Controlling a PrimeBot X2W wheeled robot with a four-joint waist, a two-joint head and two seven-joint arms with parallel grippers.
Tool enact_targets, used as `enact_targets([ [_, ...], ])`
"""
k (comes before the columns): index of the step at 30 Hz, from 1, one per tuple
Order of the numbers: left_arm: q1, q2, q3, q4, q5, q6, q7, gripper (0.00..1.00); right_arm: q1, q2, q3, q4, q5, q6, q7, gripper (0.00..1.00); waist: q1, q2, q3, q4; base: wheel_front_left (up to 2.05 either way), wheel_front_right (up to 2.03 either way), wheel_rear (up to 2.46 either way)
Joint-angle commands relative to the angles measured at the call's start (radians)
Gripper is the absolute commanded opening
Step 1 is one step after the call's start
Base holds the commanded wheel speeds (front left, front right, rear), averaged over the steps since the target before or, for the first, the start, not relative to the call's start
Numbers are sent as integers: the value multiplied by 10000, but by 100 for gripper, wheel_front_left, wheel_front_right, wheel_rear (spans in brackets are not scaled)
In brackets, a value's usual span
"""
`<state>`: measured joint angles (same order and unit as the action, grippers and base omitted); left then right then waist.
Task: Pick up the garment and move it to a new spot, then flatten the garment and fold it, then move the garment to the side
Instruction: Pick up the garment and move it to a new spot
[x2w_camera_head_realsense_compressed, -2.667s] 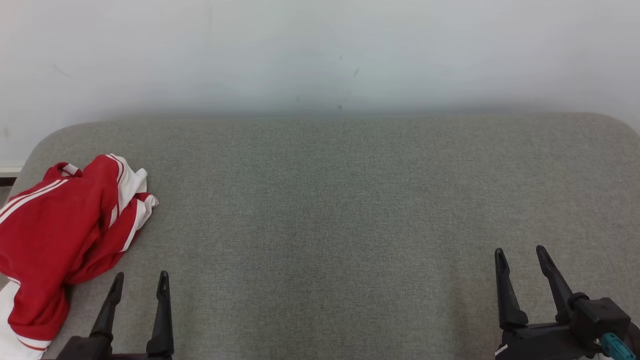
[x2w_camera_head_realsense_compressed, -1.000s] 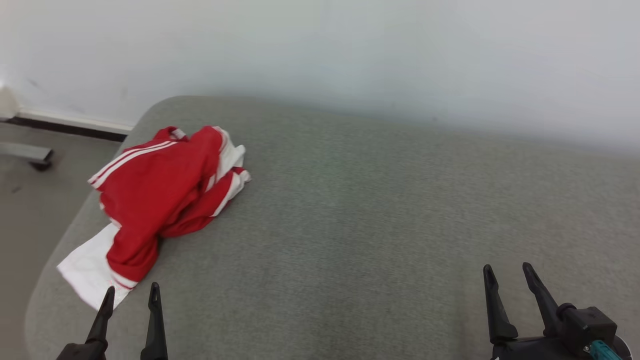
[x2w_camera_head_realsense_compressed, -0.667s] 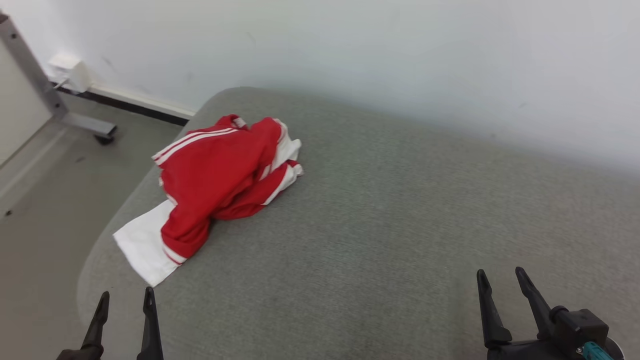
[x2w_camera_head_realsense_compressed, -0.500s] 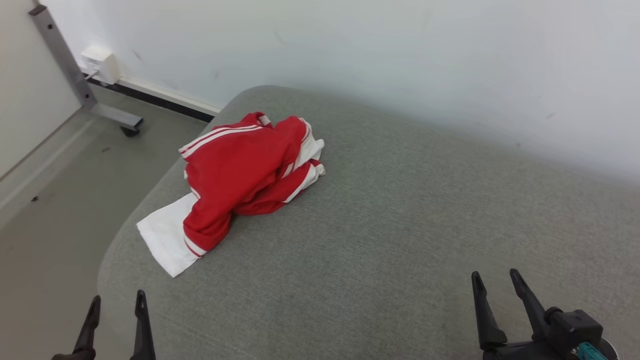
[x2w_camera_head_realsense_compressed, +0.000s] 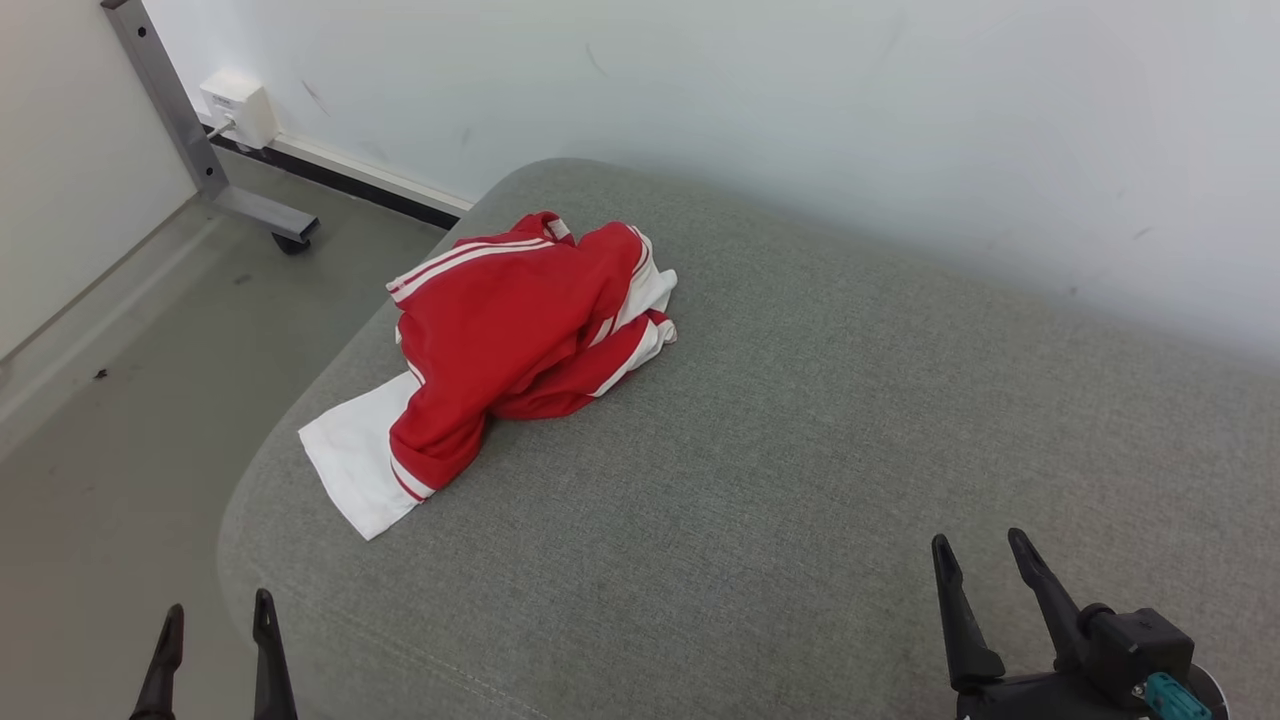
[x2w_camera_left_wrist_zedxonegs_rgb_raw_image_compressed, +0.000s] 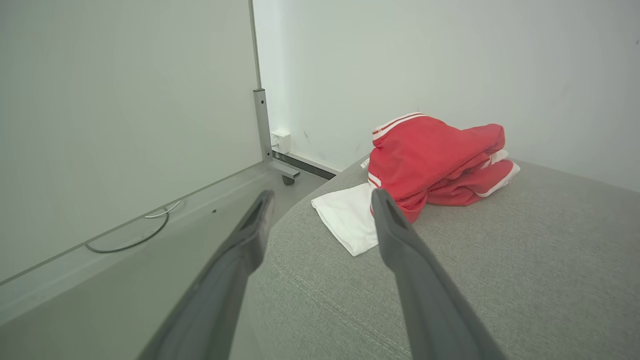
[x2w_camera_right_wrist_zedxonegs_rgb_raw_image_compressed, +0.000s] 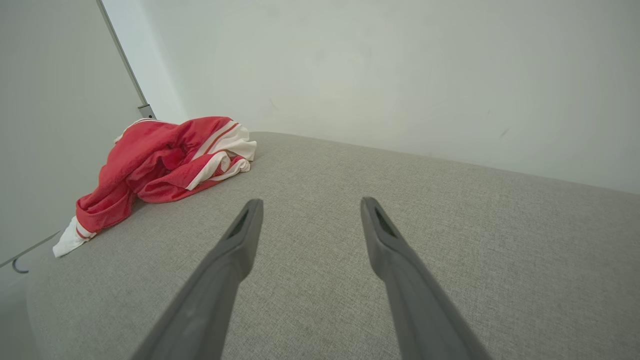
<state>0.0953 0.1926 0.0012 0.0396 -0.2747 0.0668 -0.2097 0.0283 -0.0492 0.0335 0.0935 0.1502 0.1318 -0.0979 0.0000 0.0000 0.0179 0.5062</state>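
Since a moment ago my head has swung left; the garment (x2w_camera_head_realsense_compressed: 520, 330) itself hasn't shifted, crumpled near the left edge of the grey cushion (x2w_camera_head_realsense_compressed: 800, 420). My left pincer (x2w_camera_head_realsense_compressed: 219, 602) and right pincer (x2w_camera_head_realsense_compressed: 978, 538) stand apart, empty, well short of it. Its white flap, perhaps a lining, nears the rim, so a shallow pinch there could drag it onto the floor (x2w_camera_head_realsense_compressed: 120, 450).

I saw my right gripper (x2w_camera_right_wrist_zedxonegs_rgb_raw_image_compressed: 310, 201) spread wide at lower centre, empty over the grey cushion (x2w_camera_right_wrist_zedxonegs_rgb_raw_image_compressed: 475, 225), red-and-white garment (x2w_camera_right_wrist_zedxonegs_rgb_raw_image_compressed: 160, 160) crumpled at left, well apart
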Motion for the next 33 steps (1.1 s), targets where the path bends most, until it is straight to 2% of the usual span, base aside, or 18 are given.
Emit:
enact_targets([
  [1, 3, -37, 9, 36, -6, 27, -59, 100, -43, -20, -33, 12, -27, -22, -61, 100, 0, 0, 8, -9, 0, 0, 0],
  [4, -186, -24, 158, 92, -168, 63, -92, 100, -5, -20, -11, 4, 36, -21, -73, 100, 0, 0, 14, -212, 0, 0, 0],
  [10, -863, 235, 557, -140, -526, 47, -36, 100, -324, -24, -104, -312, -151, -21, -32, 100, 0, 0, 626, -1565, 0, 0, 0],
  [19, -3954, 888, 485, 167, -846, -489, 533, 100, -865, -21, -636, -582, -496, -23, -37, 100, 0, 0, 2075, -2935, 0, 0, 0],
  [24, -5928, 1399, 565, 950, -1096, -774, 929, 100, -1322, -20, -873, -683, -699, -21, -104, 100, 0, 0, 2952, -3685, 0, 0, 0],
  [33, -7962, 2186, 582, 2999, -1269, -1176, 1563, 100, -1688, -87, -1194, -834, -819, -21, -189, 100, 0, 0, 3791, -4469, 0, 0, 0],
])
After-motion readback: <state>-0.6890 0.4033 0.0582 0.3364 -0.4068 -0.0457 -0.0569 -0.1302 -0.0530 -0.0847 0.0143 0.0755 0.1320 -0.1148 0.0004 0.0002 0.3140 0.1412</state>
